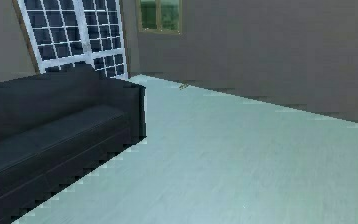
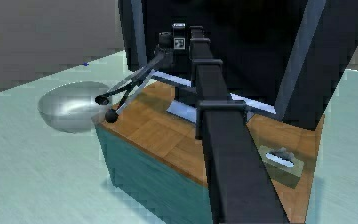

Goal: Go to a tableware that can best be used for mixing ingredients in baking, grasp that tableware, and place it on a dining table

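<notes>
We are holding silvery bowl [image 2: 69, 108], hanging at jaws' far end clear of floor [image 2: 42, 175], beside wood-topped cabinet [image 2: 159, 132]. Jaws' spread: we cannot tell. We are judging grasp done; placing on dining table remaining.

In the forward view a dark sofa [image 1: 57, 125] takes the 9 o'clock side. A white-framed paned glass door [image 1: 77, 35] stands at 11 o'clock, and a small window [image 1: 159, 14] at 12. Pale floor [image 1: 237, 160] spreads toward 4 o'clock.

In the arm side view a teal cabinet [image 2: 147, 175] with a wooden top carries a dark television [image 2: 252, 50] at 1 o'clock. A small tan box [image 2: 285, 162] lies at 4 o'clock.
</notes>
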{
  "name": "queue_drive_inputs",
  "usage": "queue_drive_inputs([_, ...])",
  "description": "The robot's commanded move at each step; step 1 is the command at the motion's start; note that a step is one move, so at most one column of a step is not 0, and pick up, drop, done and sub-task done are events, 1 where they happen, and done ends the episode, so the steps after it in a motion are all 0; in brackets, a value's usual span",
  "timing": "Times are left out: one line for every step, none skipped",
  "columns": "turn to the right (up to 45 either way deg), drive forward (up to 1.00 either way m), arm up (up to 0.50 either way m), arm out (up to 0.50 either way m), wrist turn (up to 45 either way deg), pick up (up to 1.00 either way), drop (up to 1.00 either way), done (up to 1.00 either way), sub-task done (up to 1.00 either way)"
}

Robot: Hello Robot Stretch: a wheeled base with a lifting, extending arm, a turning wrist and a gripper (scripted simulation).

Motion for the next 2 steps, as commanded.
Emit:
queue_drive_inputs([0.0,0.0,0.0,0.0,-6.0,0.0,0.0,0.0,0.0])
queue_drive_inputs([0.0,0.0,0.0,-0.48,0.0,0.0,0.0,0.0,0.0])
